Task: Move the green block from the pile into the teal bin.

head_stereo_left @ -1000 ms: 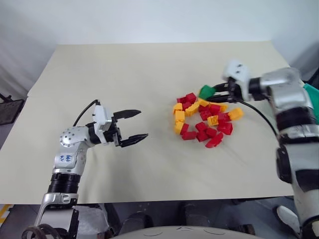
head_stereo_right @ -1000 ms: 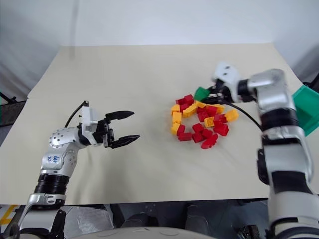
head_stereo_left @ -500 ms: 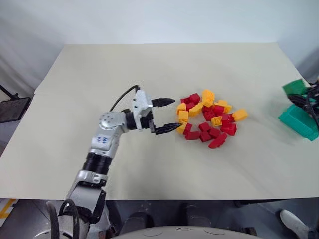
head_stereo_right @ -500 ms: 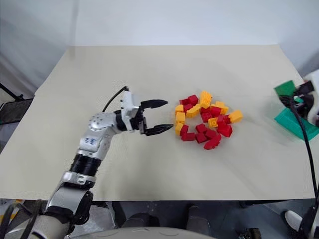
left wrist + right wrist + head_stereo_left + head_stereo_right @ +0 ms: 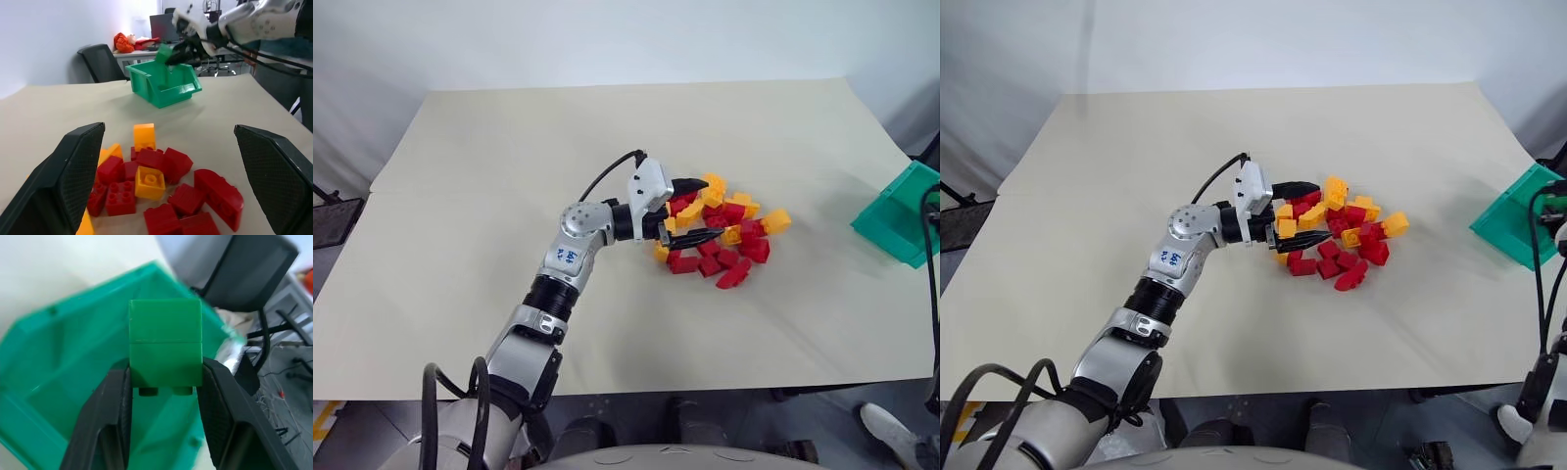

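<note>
Right wrist view has the right gripper [image 5: 165, 396] pinching the green block [image 5: 165, 340] above the teal bin [image 5: 58, 352]. Head views put that bin at the table's [image 5: 509, 147] right edge, while the left gripper [image 5: 703, 207], fingers spread, hovers over the pile [image 5: 724, 240].

The green block [image 5: 165, 342] is bright green. The teal bin [image 5: 899, 217] is blue-green. The pile [image 5: 724, 240] has red and yellow-orange bricks. The worktop [image 5: 489, 186] is pale cream. The fingers [image 5: 73, 171] are black.
</note>
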`<state>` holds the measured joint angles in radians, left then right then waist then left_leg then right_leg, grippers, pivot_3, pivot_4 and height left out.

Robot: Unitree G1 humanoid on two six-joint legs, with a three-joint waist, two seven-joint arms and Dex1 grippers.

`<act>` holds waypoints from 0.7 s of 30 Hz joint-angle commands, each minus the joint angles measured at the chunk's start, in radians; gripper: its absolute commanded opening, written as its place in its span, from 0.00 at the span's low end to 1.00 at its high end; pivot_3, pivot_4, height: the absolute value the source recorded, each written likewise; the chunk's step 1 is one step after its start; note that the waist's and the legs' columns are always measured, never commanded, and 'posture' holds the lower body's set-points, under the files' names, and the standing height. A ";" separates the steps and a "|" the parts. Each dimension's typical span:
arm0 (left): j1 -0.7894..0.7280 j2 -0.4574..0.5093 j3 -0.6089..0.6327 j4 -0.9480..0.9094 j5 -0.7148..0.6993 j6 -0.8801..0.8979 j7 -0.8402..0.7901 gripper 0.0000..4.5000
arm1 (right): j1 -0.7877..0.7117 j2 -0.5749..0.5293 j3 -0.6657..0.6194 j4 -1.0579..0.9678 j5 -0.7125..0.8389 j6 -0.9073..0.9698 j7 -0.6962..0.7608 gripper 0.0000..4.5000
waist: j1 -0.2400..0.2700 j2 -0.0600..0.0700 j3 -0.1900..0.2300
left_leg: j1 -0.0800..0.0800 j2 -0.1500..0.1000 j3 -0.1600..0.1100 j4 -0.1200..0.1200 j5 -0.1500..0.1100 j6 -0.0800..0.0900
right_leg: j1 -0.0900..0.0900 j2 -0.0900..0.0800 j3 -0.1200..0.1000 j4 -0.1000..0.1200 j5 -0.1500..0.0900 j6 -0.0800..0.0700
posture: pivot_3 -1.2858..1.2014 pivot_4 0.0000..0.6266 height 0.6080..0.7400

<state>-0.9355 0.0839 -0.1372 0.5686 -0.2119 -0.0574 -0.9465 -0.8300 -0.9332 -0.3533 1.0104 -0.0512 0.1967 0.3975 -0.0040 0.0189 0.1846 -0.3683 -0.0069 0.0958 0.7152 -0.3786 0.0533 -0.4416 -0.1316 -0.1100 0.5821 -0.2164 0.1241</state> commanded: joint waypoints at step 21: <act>0.263 0.215 0.128 -0.408 -0.165 0.279 -0.006 1.00 | 0.365 -0.085 -0.008 -0.745 0.358 0.204 0.499 1.00 | 0.003 0.000 0.000 | 0.000 0.001 -0.005 0.002 0.000 0.000 | 0.000 0.000 0.000 0.001 0.001 0.001 | 0.52 0.24 1.00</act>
<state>-0.7070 0.2631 -0.0463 0.2431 -0.3317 0.1819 -0.9347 -0.4789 -0.9932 -0.3314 0.3597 0.2403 0.3632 0.8202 -0.0013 0.0191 0.1846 -0.3684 -0.0061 0.0910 0.7172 -0.3789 0.0529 -0.4417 -0.1315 -0.1094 0.5835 -0.2157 0.1253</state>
